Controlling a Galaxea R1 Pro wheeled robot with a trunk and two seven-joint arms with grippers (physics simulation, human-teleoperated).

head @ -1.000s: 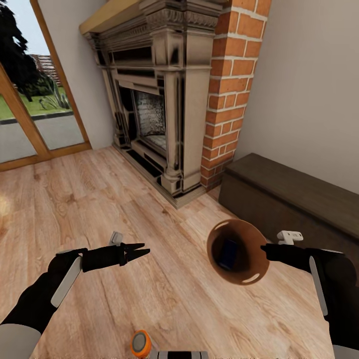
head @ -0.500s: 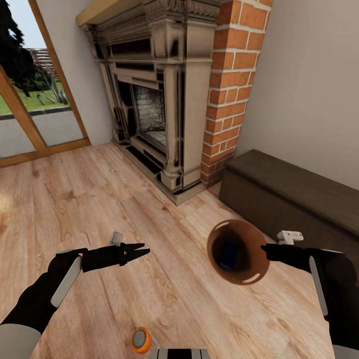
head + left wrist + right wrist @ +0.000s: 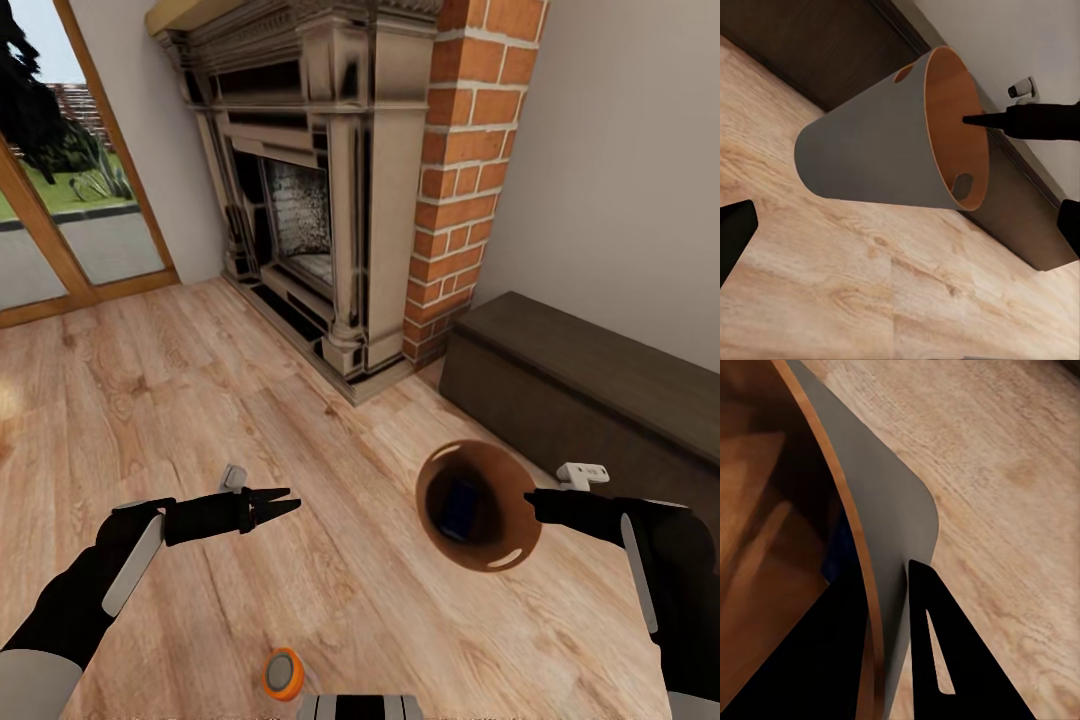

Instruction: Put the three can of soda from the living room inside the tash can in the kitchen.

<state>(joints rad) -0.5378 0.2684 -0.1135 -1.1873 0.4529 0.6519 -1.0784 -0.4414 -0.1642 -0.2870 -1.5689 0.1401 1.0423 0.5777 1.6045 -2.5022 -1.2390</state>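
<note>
Tash can (image 3: pixel 478 505) hangs in the lower right of the head view, carried above the wood floor (image 3: pixel 200 400), and my right gripper (image 3: pixel 533 504) is clamped on its rim: in the right wrist view one finger (image 3: pixel 952 660) lies on the outside of the wall and the other is inside. The bin is tipped, its mouth turned up toward my head. Deep inside I see a blue can (image 3: pixel 460 507). An orange can (image 3: pixel 283 675) stands at the bottom edge of the head view, close before my base. My left gripper (image 3: pixel 285 503) is at the lower left with nothing in it, its fingers spread open.

I judge that the orange can is next. To do it well I should keep the bin's mouth up so the blue can does not roll out, bring the left gripper over the orange can, and hold the rim firmly.
</note>
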